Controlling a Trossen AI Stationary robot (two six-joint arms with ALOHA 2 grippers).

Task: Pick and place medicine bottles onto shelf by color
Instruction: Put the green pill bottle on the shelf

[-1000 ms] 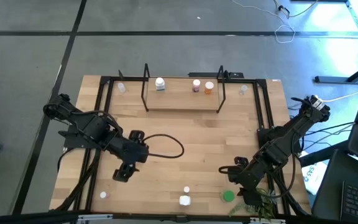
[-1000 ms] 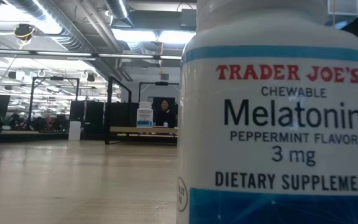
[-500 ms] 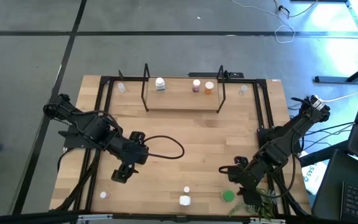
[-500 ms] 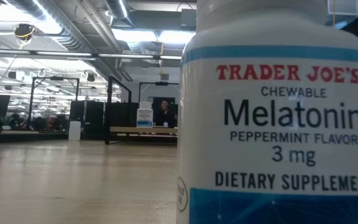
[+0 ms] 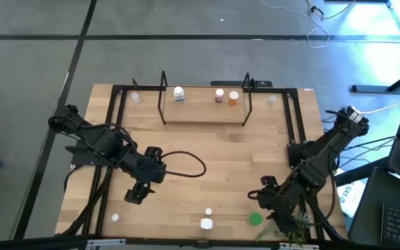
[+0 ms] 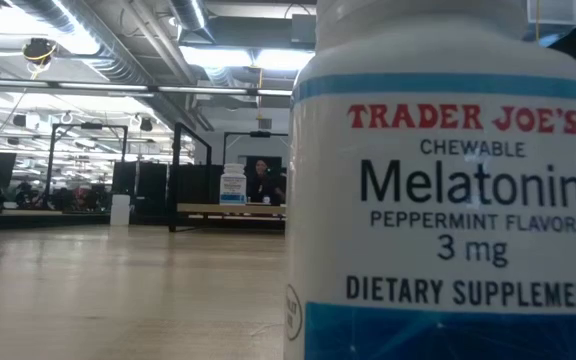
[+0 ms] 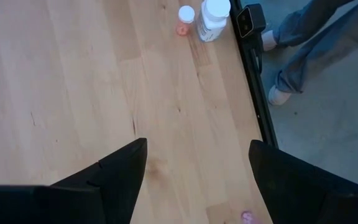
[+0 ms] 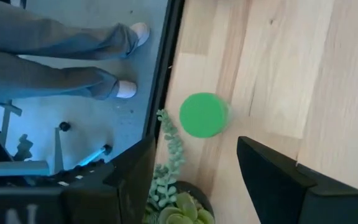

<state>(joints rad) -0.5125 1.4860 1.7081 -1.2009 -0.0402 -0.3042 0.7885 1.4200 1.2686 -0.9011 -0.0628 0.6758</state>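
The shelf (image 5: 205, 114) stands at the table's far middle and carries a white bottle (image 5: 178, 93), a pink one (image 5: 219, 96) and an orange one (image 5: 233, 98). Near the front edge stand a green bottle (image 5: 255, 219) and white-capped bottles (image 5: 206, 223) (image 5: 209, 211) (image 5: 115, 217). My right gripper (image 5: 259, 200) hangs open just above and beyond the green bottle (image 8: 202, 114), touching nothing. My left gripper (image 5: 136, 194) hangs open over bare wood at the left middle. Its wrist view shows a white bottle and a small orange-pink one ahead of it.
A leafy plant (image 5: 287, 232) sits at the near right corner, close to the green bottle. A black cable loop (image 5: 186, 163) sticks out from my left gripper. Black frame rails (image 5: 294, 125) run along the table's sides. A person's legs (image 7: 303, 43) stand past the near edge. A melatonin bottle (image 6: 448, 180) fills the right half of the low view.
My right gripper has rolled a little at the wrist. It stays open. No bottle has moved.
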